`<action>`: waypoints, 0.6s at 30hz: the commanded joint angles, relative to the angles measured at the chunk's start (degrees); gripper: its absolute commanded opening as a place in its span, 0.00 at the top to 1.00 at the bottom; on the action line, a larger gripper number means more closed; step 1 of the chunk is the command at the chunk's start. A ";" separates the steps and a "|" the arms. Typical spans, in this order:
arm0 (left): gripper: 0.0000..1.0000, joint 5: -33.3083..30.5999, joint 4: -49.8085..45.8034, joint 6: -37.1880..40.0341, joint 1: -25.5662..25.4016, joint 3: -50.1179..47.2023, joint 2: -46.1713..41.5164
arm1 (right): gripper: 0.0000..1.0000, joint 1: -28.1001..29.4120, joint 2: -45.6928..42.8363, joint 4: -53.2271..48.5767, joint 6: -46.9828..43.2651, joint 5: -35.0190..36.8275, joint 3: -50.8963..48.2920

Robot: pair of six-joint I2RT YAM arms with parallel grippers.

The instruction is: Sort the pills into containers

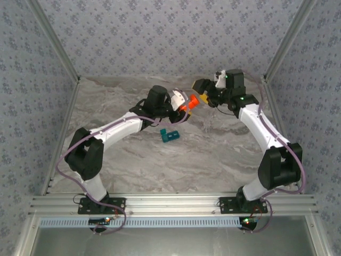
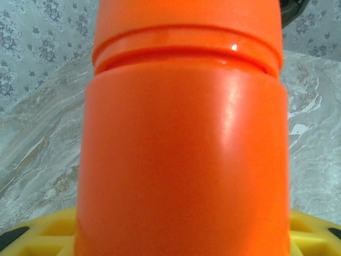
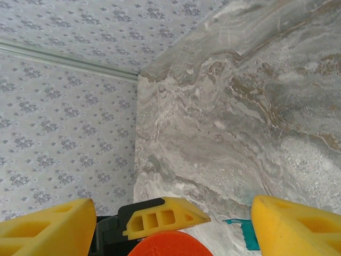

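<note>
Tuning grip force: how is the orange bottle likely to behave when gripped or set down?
The orange bottle looks glossy, with a sharp highlight, so it may slip or spin in the left gripper. Its round body would probably roll if laid sideways. It seems rigid plastic, likely light for its size.

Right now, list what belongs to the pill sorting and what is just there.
Job: pill box; orange bottle, held by the left gripper; right gripper, open by its cap.
Just there: marble table; patterned walls; aluminium rail.
</note>
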 commanded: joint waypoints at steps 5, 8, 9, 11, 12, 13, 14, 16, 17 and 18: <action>1.00 -0.95 0.20 1.95 -0.02 2.64 -0.32 | 0.23 2.17 0.66 -2.07 0.75 1.06 1.61; 1.00 -0.90 0.19 1.90 -0.02 2.72 -0.23 | 0.26 2.64 0.07 -2.08 0.74 0.63 1.10; 1.00 -0.94 0.19 1.91 -0.01 2.80 -0.23 | 0.27 2.84 -0.09 -2.08 0.67 0.54 0.94; 1.00 -0.99 0.24 1.84 -0.01 2.81 -0.10 | 0.31 3.04 -0.39 -1.99 0.57 0.28 0.69; 1.00 -0.95 0.28 1.75 -0.01 2.88 -0.05 | 0.34 3.12 -0.51 -2.01 0.50 0.09 0.68; 1.00 -0.94 0.28 1.58 0.02 2.93 0.02 | 0.38 3.13 -0.71 -2.06 0.39 -0.04 0.54; 1.00 -0.96 0.28 1.53 -0.01 2.98 0.04 | 0.39 3.16 -0.79 -2.02 0.31 -0.02 0.47; 1.00 -0.96 0.38 1.29 0.06 3.05 0.03 | 0.49 3.19 -1.00 -2.18 -0.21 0.00 0.15; 1.00 -0.95 0.37 1.14 0.05 3.03 0.03 | 0.52 3.08 -1.08 -2.34 -0.49 0.05 0.10; 1.00 -0.82 0.52 0.94 0.10 2.96 0.03 | 0.56 3.02 -1.05 -2.62 -0.85 -0.13 -0.03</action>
